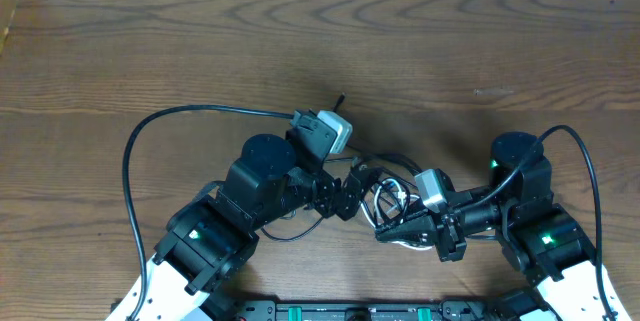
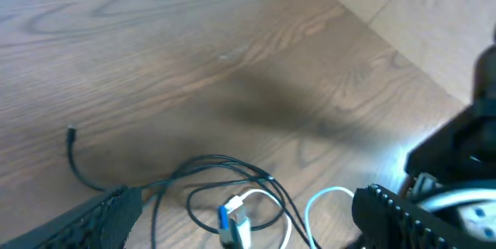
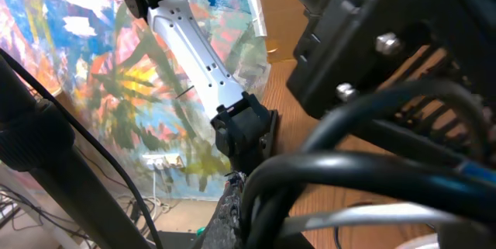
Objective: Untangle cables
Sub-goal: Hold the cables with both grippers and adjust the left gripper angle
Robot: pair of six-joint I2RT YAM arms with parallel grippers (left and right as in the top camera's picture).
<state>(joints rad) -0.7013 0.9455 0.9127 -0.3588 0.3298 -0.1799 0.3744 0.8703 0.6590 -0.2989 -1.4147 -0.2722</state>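
The cables hang in a tangle above the wooden table between my two arms. The thin black cable makes loops, and its small plug end sticks out to the left. The white cable curls through those loops and ends in a white-and-blue USB plug. My left gripper is open, high over the table, with this plug and the loops in front of its fingers. My right gripper is shut and lies against the tangle. Whether it pinches a cable is hidden by dark cords in the right wrist view.
A thick black camera cord arcs over the table from the left arm. Another cord loops from the right arm. The table's far edge runs at the upper right of the left wrist view.
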